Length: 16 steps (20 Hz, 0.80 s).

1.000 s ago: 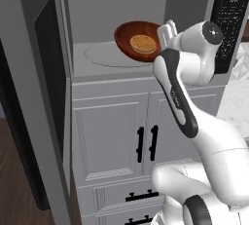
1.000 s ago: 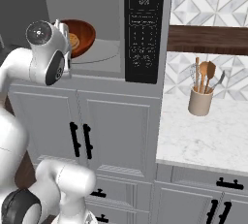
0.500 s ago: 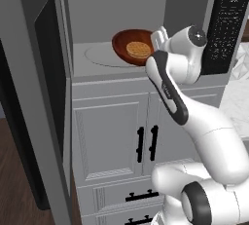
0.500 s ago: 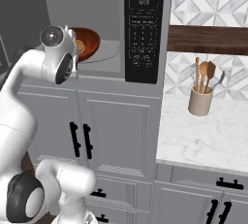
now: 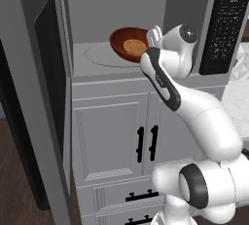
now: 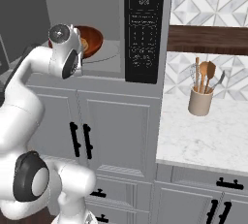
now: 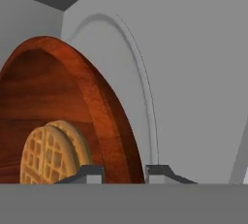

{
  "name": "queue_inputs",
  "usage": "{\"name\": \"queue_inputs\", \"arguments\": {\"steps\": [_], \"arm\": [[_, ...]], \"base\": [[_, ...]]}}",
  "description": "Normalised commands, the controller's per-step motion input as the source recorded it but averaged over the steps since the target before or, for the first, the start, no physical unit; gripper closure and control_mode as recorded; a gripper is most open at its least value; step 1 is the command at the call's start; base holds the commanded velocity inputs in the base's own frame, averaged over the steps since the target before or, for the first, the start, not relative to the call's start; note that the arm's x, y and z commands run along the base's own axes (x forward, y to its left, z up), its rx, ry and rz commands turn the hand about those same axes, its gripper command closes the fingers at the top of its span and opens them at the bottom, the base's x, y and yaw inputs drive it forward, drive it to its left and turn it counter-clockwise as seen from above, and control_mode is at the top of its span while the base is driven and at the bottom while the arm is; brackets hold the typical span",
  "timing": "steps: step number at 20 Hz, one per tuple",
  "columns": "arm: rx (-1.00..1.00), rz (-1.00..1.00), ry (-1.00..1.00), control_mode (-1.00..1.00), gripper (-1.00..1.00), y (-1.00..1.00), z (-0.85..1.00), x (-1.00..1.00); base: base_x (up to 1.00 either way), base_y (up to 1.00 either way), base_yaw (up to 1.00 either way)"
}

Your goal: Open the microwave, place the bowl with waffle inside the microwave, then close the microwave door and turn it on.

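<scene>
Bowl now inside microwave [image 5: 146,24]
Pincer [image 7: 124,172] grips bowl with waffle [image 5: 129,45] by its rim; carried further inward, above turntable [image 5: 104,55].

The bowl [image 7: 104,116] looks like glossy reddish wood with visible grain, the waffle [image 7: 46,155] is matt and gridded, the microwave [image 5: 121,5] walls are smooth matt grey, its door [image 5: 36,97] window is dark tinted glass, and the counter [image 6: 208,131] is pale marble.
</scene>
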Motion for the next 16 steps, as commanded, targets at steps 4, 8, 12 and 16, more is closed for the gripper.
{"name": "queue_inputs", "arguments": {"steps": [4, 8, 12, 16], "arm": [[-0.03, 0.0, 0.0, -1.0, -1.0, 0.24, -0.01, 0.35], [-0.02, 0.0, -0.15, -1.0, -1.0, 0.2, 0.02, 0.01], [0.0, 0.0, -0.32, -1.0, -1.0, 0.0, 0.14, -0.09], [0.0, 0.0, -0.34, -1.0, -1.0, 0.0, 0.33, -0.72]], "base": [[0.0, 0.0, 0.0], [0.0, 0.0, 0.0], [0.0, 0.0, 0.0], [0.0, 0.0, 0.0]]}}
